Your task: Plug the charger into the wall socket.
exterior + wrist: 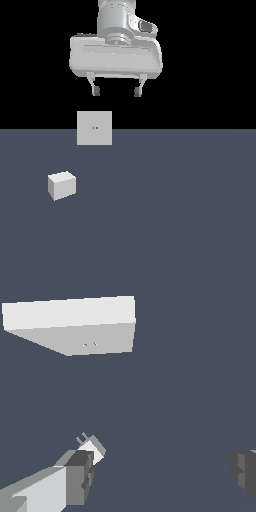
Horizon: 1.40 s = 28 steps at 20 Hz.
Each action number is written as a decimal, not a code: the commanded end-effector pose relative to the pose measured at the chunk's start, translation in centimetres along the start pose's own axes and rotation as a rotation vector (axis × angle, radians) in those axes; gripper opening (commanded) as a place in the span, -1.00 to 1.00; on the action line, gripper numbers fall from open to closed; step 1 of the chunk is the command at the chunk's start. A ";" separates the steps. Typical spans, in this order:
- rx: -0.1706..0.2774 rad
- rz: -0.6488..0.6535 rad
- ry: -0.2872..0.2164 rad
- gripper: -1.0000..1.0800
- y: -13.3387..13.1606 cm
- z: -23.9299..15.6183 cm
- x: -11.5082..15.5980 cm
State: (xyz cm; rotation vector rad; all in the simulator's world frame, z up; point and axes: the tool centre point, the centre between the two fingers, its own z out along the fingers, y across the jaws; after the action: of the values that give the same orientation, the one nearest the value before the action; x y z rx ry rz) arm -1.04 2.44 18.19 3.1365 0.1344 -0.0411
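- Sitting alone on the grey floor (190, 200) at the exterior view's left, the charger (62, 185) has bare floor on every side, so a reach from above looks unobstructed.
- Standing upright further back, the wall socket (94, 128) faces forward, well apart from the charger; the floor between them shows nothing in the way.
- Hanging high above both, the gripper (116, 92) has its fingers spread wide and holds nothing, likely readied for the pickup.

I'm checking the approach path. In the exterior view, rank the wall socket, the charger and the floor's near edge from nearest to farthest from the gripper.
Measured from the open gripper:
1. The wall socket, upright just below, slightly toward the exterior view's left.
2. The charger, lower, on the floor at the exterior view's left.
3. The floor's near edge, at the picture's bottom.
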 end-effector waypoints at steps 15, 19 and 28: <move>0.006 -0.166 0.032 0.92 -2.6 2.9 -1.5; 0.011 -0.272 0.052 0.92 -4.2 4.7 -2.7; 0.022 -0.526 0.101 0.92 -7.3 9.3 -5.8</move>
State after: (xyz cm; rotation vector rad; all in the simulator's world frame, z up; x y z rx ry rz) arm -7.18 8.87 9.70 3.0391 0.8960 0.1031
